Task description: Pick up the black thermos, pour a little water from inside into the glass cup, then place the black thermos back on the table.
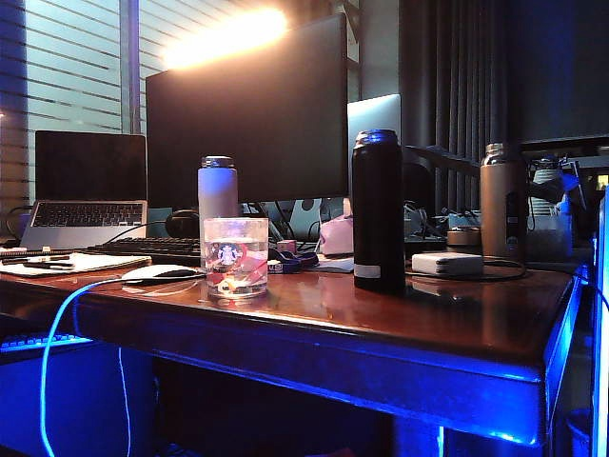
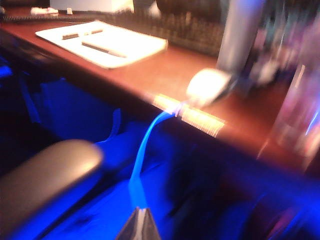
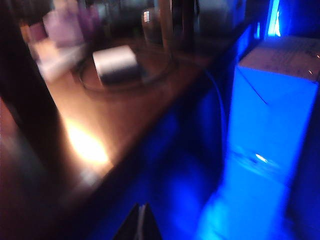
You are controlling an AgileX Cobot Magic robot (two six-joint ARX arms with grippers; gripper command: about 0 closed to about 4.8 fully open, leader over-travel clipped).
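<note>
Stage: since neither arm is seen above the table (image 1: 457,324), no grasp has been begun.
Left gripper (image 2: 138,220): tips pressed together, nothing held, in front of the table, higher than its top.
Glass cup (image 1: 235,257): near the front edge, left of centre.
Black thermos (image 1: 378,211): upright, right of the cup, apart; it should be clasped mid-body and kept vertical.
Right gripper (image 3: 139,220): closed, empty, off the right front corner, higher than the table top.
</note>
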